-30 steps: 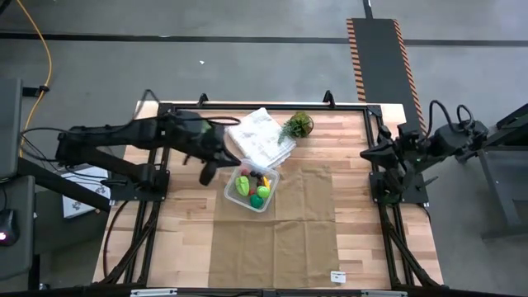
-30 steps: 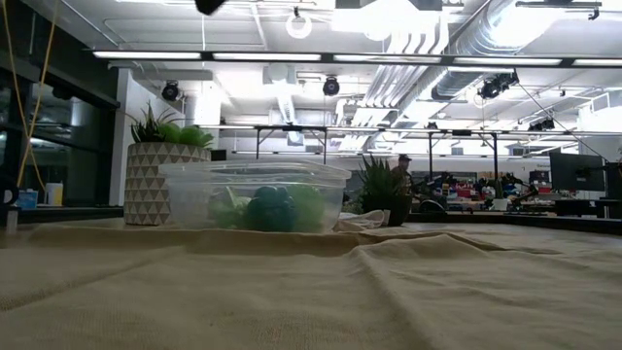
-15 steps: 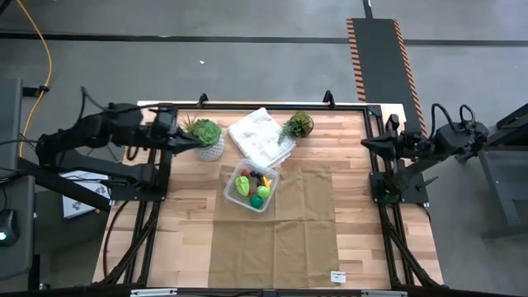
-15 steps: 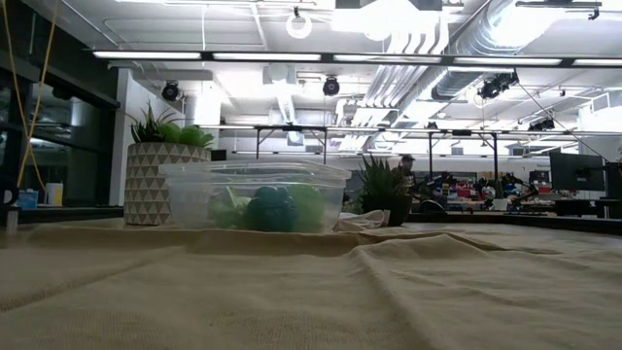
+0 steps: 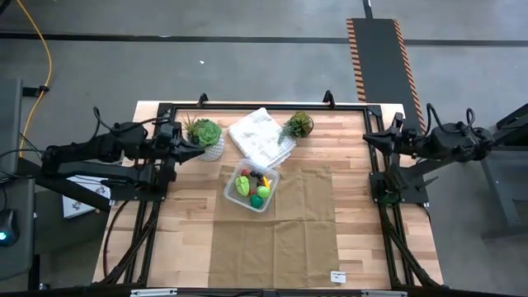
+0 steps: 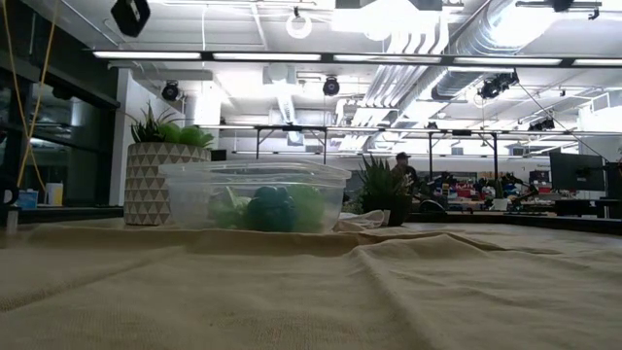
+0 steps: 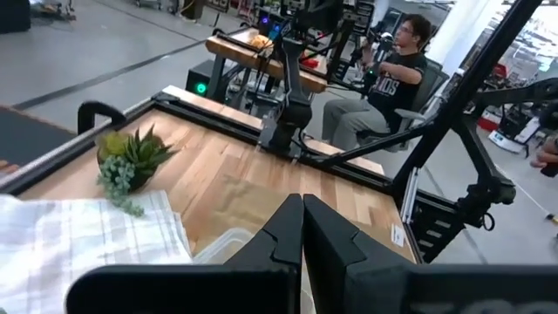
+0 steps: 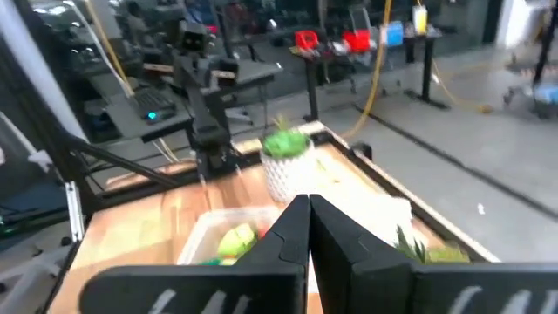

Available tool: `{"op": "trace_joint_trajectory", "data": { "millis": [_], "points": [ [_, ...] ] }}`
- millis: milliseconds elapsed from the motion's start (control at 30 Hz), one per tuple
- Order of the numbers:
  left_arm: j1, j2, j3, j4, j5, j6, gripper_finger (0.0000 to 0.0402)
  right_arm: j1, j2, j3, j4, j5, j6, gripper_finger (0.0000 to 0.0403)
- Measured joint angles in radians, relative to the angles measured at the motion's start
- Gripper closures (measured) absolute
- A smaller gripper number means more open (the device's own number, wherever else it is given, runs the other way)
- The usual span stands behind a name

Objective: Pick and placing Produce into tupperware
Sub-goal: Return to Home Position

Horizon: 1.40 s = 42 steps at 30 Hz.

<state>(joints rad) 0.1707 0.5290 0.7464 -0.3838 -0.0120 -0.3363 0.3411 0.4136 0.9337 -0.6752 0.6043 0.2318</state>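
The clear square tupperware (image 5: 252,186) stands on the tan cloth (image 5: 276,231) at mid-table and also shows in the low view (image 6: 255,194). The produce (image 5: 254,186) lies inside it: green, red, dark and yellow-orange pieces. My left gripper (image 5: 196,148) is shut and empty. It hangs by the table's left side, next to the white potted plant (image 5: 208,137), and its fingers meet in the left wrist view (image 7: 302,209). My right gripper (image 5: 368,139) is shut and empty at the table's right side, as the right wrist view (image 8: 309,209) shows.
A white checked cloth (image 5: 261,137) lies beyond the container toward the far edge, with a small leafy plant (image 5: 297,125) to its right. The black frame rail (image 5: 264,106) runs along the far edge. A seated person (image 7: 397,65) shows beyond the table.
My left arm has drawn back from beside the container toward the table's left edge, uncovering the white potted plant. Its gripper now stops just left of the pot. The container and the produce have stayed where they were.
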Motion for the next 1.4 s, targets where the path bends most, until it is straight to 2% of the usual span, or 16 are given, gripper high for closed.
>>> {"op": "trace_joint_trajectory", "data": {
  "millis": [100, 233, 333, 433, 533, 633, 767, 1133, 1400],
  "points": [
    [0.000, -0.019, -0.046, 0.022, 0.000, -0.026, 0.0401, -0.019, -0.043, -0.032, -0.050, -0.001, 0.075, 0.0403],
    [-0.001, -0.026, -0.073, 0.024, 0.004, -0.038, 0.0401, -0.023, -0.153, -0.164, -0.016, -0.002, 0.152, 0.0403],
    [-0.001, -0.028, -0.076, 0.025, 0.018, -0.038, 0.0401, -0.023, -0.242, -0.297, 0.103, -0.035, 0.162, 0.0403],
    [-0.001, -0.028, -0.076, 0.025, 0.019, -0.035, 0.0401, -0.023, -0.303, -0.433, 0.273, -0.118, 0.079, 0.0403],
    [-0.001, -0.030, -0.076, 0.029, 0.025, -0.027, 0.0401, -0.023, -0.328, -0.551, 0.418, -0.153, -0.035, 0.0403],
    [-0.001, -0.030, -0.077, 0.047, 0.048, -0.009, 0.0401, -0.027, -0.340, -0.623, 0.533, -0.157, -0.055, 0.0403],
    [-0.001, -0.033, -0.155, 0.177, 0.071, -0.001, 0.0401, -0.039, -0.359, -0.681, 0.574, -0.234, -0.009, 0.0403],
    [-0.001, -0.038, -0.482, 0.667, 0.110, -0.066, 0.0401, -0.056, -0.376, -0.741, 0.585, -0.304, 0.115, 0.0403],
    [-0.001, -0.038, -0.550, 0.699, 0.075, -0.085, 0.0402, -0.056, -0.375, -0.755, 0.590, -0.307, 0.154, 0.0403]
  ]
}}
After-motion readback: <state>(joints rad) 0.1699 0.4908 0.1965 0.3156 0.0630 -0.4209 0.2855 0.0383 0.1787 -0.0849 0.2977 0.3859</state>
